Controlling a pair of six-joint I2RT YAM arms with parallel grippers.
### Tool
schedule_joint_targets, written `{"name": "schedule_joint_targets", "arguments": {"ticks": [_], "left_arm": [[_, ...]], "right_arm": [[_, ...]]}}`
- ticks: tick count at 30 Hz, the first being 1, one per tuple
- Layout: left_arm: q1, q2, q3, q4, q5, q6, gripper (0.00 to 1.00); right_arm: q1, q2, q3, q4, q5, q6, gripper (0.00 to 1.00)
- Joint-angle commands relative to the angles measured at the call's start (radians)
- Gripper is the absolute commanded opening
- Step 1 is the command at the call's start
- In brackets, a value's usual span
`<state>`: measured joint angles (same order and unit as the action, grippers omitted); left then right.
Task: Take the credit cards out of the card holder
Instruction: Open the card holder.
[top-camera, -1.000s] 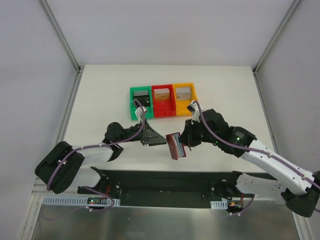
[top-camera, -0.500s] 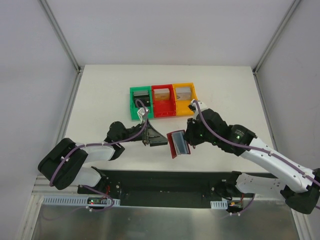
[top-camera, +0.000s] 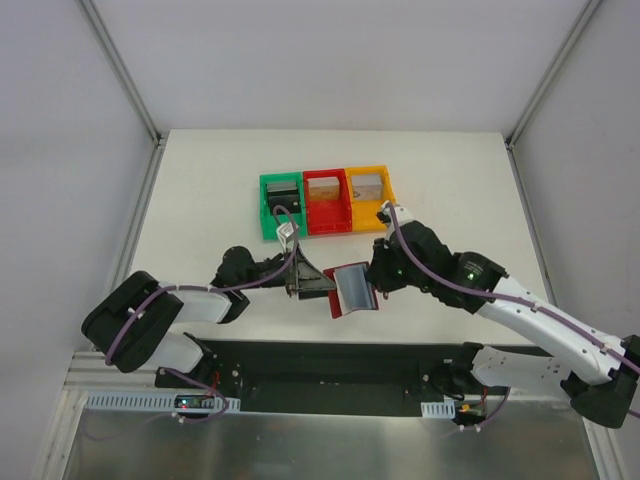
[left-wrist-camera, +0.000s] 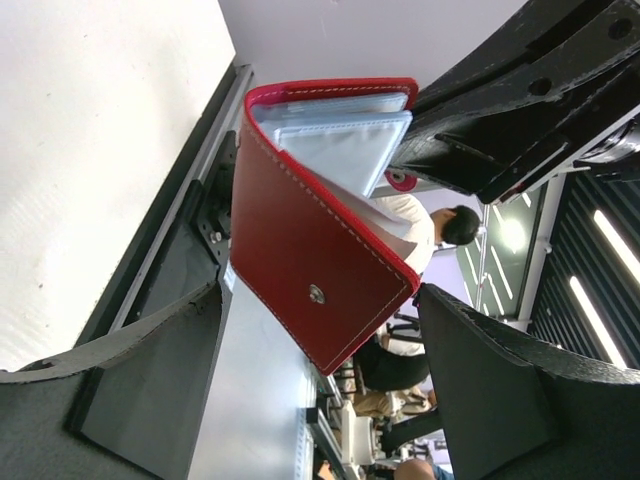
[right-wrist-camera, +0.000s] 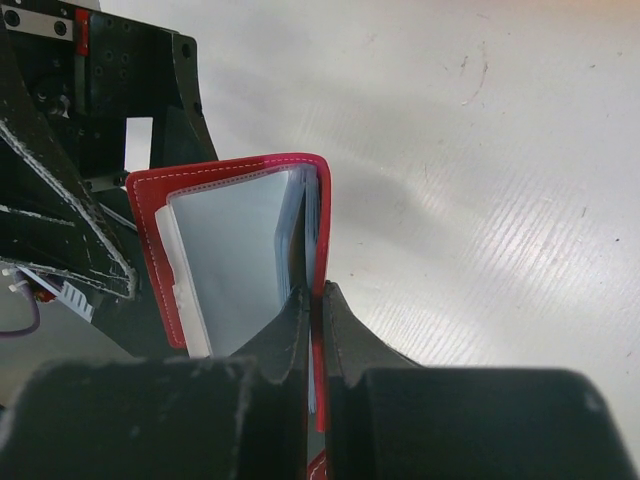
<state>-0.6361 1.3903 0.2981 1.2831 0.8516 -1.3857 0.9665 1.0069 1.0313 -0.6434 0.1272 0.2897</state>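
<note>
Nearest us, just past the near edge of the counter (top-camera: 200, 190), the right tool (right-wrist-camera: 315, 300) is clenched on one cover of the holder (left-wrist-camera: 310, 250), holding it half open in the air with the fold away from its wrist. The cards (left-wrist-camera: 340, 140), pale blue-grey, sit in the pockets, their edges showing at the open side. The left tool (left-wrist-camera: 320, 292) faces the holder with jaws spread wide and grasps nothing; the outer cover lies in the gap between its fingers (left-wrist-camera: 480, 380), touching neither as far as we can tell. We judge the step in hand is the first pull. To do it well, we should bring the left tool onto the card edges rather than the red cover, pinch one card only, and draw it along the pocket while the right tool holds firm. Farther back stand the bins (top-camera: 325, 200), well apart from both tools
</note>
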Motion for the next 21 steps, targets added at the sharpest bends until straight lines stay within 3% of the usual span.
{"name": "schedule_joint_targets", "arguments": {"ticks": [1,21], "left_arm": [[-0.004,0.013,-0.046,0.303,-0.023,0.037,0.77],[0.029,0.000,-0.086,0.321,-0.069,0.016,0.79]], "right_arm": [[0.005,-0.033,-0.007,0.053,0.009,0.025,0.00],[0.058,0.036,-0.017,0.017,0.104,0.031,0.00]]}}
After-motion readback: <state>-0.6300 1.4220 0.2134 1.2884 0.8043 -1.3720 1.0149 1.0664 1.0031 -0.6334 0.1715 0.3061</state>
